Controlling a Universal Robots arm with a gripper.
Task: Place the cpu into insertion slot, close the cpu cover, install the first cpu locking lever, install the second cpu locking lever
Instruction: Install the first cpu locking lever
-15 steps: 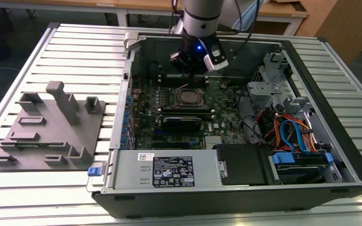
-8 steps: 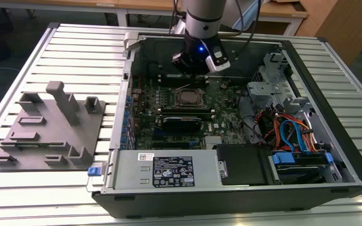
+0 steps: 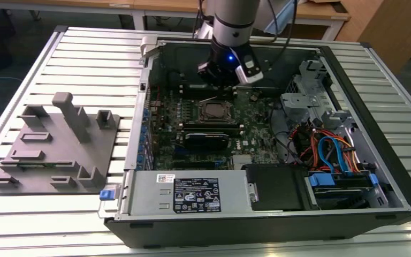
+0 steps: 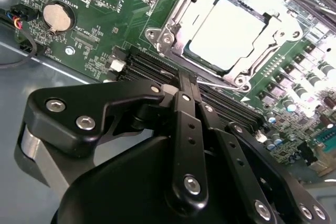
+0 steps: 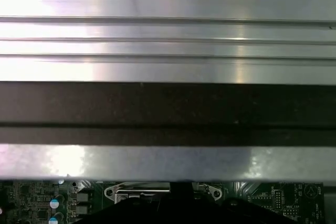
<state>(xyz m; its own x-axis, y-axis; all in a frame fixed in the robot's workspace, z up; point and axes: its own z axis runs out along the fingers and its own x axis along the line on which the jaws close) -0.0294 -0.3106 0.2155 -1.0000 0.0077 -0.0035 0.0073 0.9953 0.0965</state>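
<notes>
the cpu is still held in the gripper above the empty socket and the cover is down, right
Not quite: the second wrist view shows the cpu already seated in the insertion slot, not in the gripper. The cpu cover does lie down around it.

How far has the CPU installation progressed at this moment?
The cpu already sits in the insertion slot, and the cpu cover appears closed over it. The gripper is shut on nothing, just beside the socket. Whether either locking lever is latched cannot be judged here.

The arm [image 3: 232, 27] reaches straight down, its pincer [image 4: 188, 80] fingers pressed together.
</notes>
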